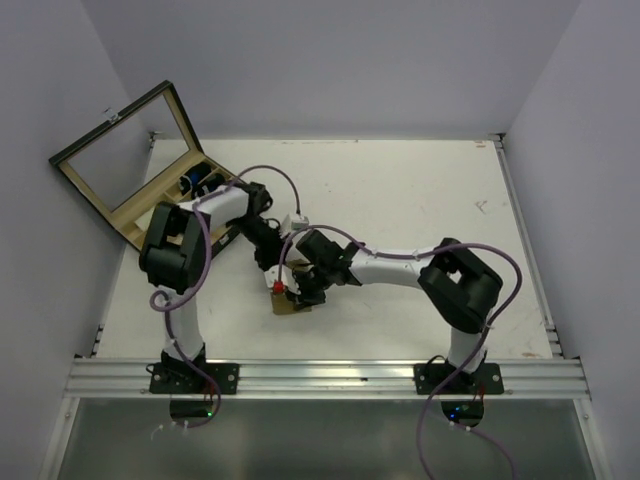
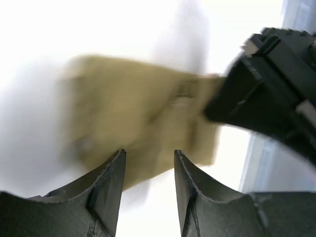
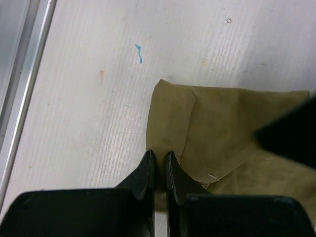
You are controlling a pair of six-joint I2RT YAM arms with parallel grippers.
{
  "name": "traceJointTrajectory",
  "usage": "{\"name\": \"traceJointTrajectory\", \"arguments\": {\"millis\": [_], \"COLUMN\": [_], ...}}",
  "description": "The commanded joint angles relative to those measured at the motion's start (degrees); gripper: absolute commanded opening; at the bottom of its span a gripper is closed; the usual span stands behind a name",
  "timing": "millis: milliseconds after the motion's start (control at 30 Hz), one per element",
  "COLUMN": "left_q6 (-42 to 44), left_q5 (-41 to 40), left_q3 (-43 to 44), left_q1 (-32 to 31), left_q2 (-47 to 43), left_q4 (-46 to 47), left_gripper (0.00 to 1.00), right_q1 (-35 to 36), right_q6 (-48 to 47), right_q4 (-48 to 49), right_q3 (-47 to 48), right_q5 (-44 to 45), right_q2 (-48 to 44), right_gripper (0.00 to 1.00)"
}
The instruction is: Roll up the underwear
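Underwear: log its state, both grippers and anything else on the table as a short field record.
underwear: olive, lying folded and creased on the white table
roll: none visible yet
right gripper: shut, apparently pinching the underwear's edge
left gripper: open, holding nothing, underwear just beyond its tips
wooden box: lid open, at the table's far left
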Motion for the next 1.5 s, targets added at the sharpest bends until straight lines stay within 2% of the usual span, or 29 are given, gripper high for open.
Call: {"name": "traceJointTrajectory", "arguments": {"millis": [0, 167, 267, 300, 333, 400, 500, 600, 667, 800, 1000, 1300, 1467], "left_q6": [0.2, -1.9, -1.2, -0.3, 0.0, 2.3, 6.8, 7.9, 7.4, 5.5, 3.4, 1.5, 0.7], "left_q5": [-4.2, -0.7, -1.5, -2.2, -2.8, -3.6, -7.9, -14.4, -17.7, -26.3, -26.9, -27.9, -30.4], "left_q3": [5.7, 3.0, -6.6, -13.2, -16.0, -23.0, -28.6, -37.2, -42.7, -46.2, -45.7, -46.5, -47.0], "left_q1": [7.1, 16.1, 18.2, 18.2, 18.2, 17.9, 15.4, 8.6, 2.0, -10.9, -19.8, -26.7, -27.7], "left_q2": [-6.8, -18.9, -30.5, -33.7, -39.9, -44.9, -51.9, -59.6, -64.4, -64.6, -58.7, -50.2, -46.5], "left_q4": [7.3, 14.3, 20.8, 22.5, 24.3, 26.1, 25.3, 29.0, 33.3, 37.5, 40.9, 45.4, 48.8], "left_gripper": [0.47, 0.48, 0.48, 0.48, 0.48, 0.49, 0.5, 0.5, 0.5, 0.51, 0.51, 0.5, 0.42], "right_q1": [-0.9, -3.9, -5.6, -6.2, -7.3, -8.5, -10.6, -11.7, -11.8, -12.0, -12.9, -14.1, -14.1], "right_q6": [1.6, 6.1, 8.6, 10.3, 11.0, 13.9, 17.7, 19.9, 20.8, 25.1, 27.8, 28.2, 28.3], "right_q4": [-12.5, -16.0, -19.9, -20.9, -22.6, -23.3, -23.8, -25.0, -25.3, -25.5, -25.8, -25.7, -25.7], "right_q3": [0.1, 5.1, 9.8, 11.2, 12.4, 15.4, 18.2, 20.7, 22.3, 24.6, 25.5, 25.7, 25.7], "right_q5": [-5.3, -10.7, -13.4, -15.2, -16.0, -17.7, -20.3, -22.5, -22.9, -23.0, -23.5, -23.4, -23.6], "right_q2": [5.8, 10.8, 15.8, 17.4, 20.0, 22.5, 26.0, 29.4, 30.9, 33.3, 35.5, 36.3, 36.4], "right_gripper": [0.0, 0.0, 0.0, 0.0, 0.0, 0.0, 0.0, 0.0, 0.0, 0.0, 0.0, 0.0, 0.0]}}
